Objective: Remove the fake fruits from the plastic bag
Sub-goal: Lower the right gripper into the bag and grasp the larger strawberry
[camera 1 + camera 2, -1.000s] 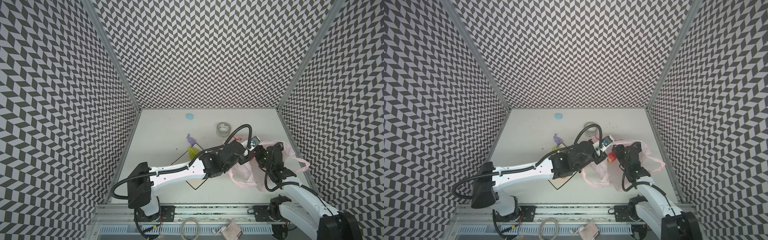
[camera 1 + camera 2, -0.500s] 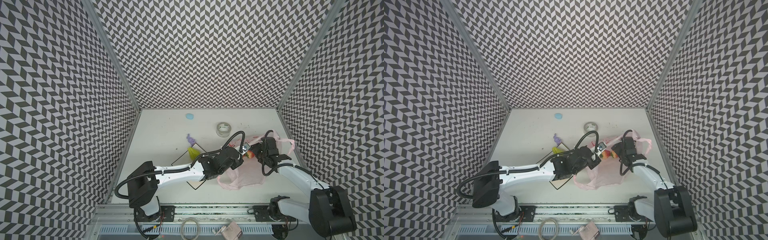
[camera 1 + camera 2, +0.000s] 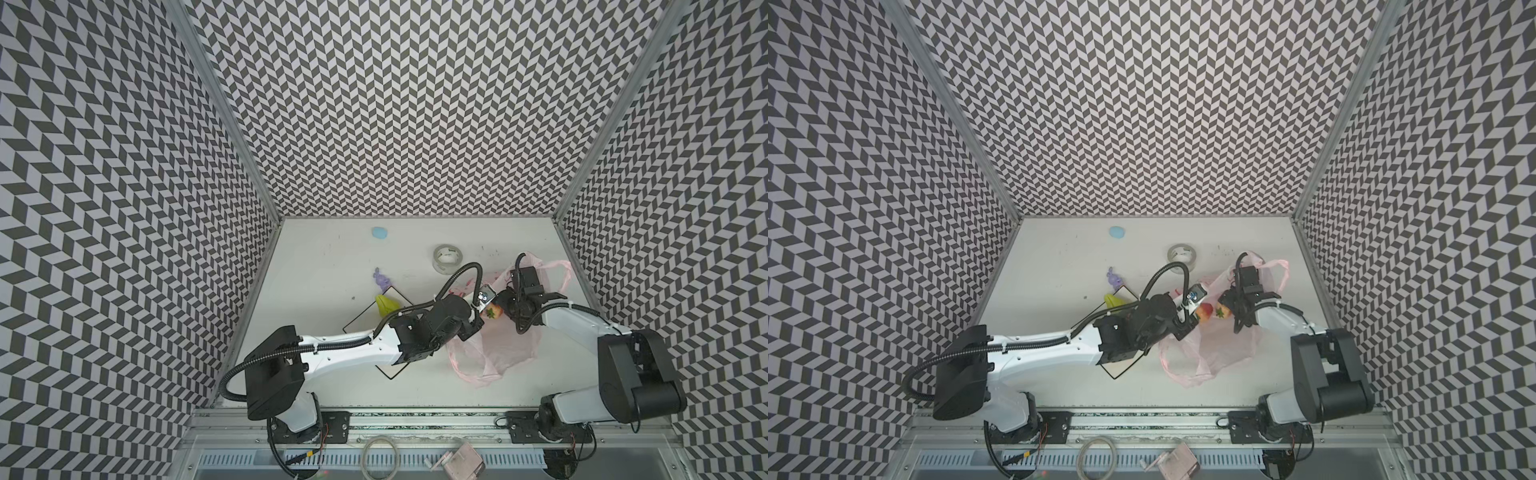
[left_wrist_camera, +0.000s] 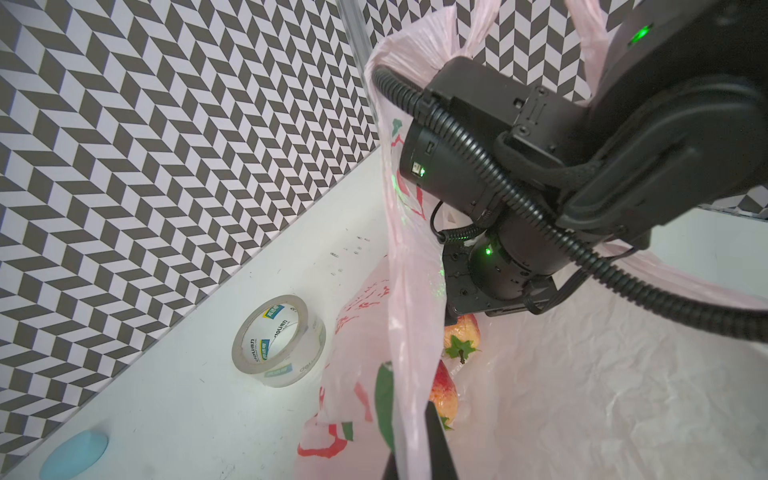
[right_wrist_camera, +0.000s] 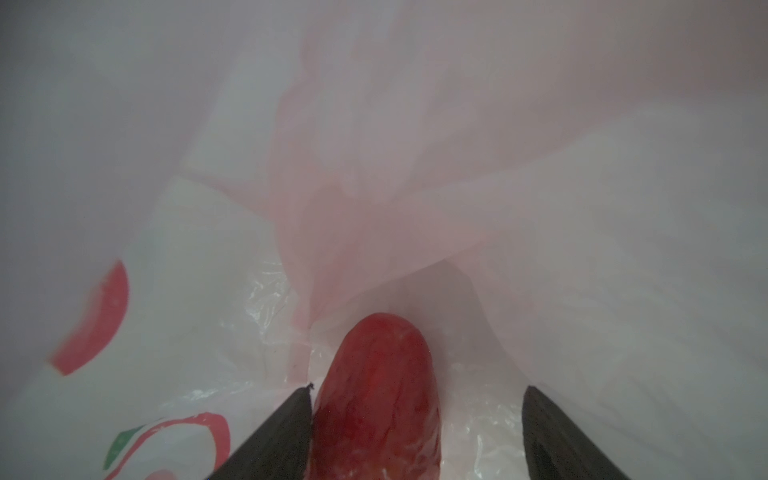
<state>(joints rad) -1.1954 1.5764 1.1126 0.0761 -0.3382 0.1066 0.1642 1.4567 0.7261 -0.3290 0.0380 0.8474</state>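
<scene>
Right gripper has dropped inside the plastic bag, jaws apart and narrowing around a red fruit. Left gripper stays clamped on the bag's rim. Other fake fruits lie inside the bag. Extraction judged imminent.

In both top views I get bright, even light with only faint, soft-edged shadows on the white surface, and the wide lens splays the chevron walls outward toward the picture edges. My left wrist view is crisp, with gloss on the tape roll and a green glow from status lights on the plastic bag. The right wrist view is dim, milky and pink-tinted, everything soft, with the red fruit blurred close to the lens.
</scene>
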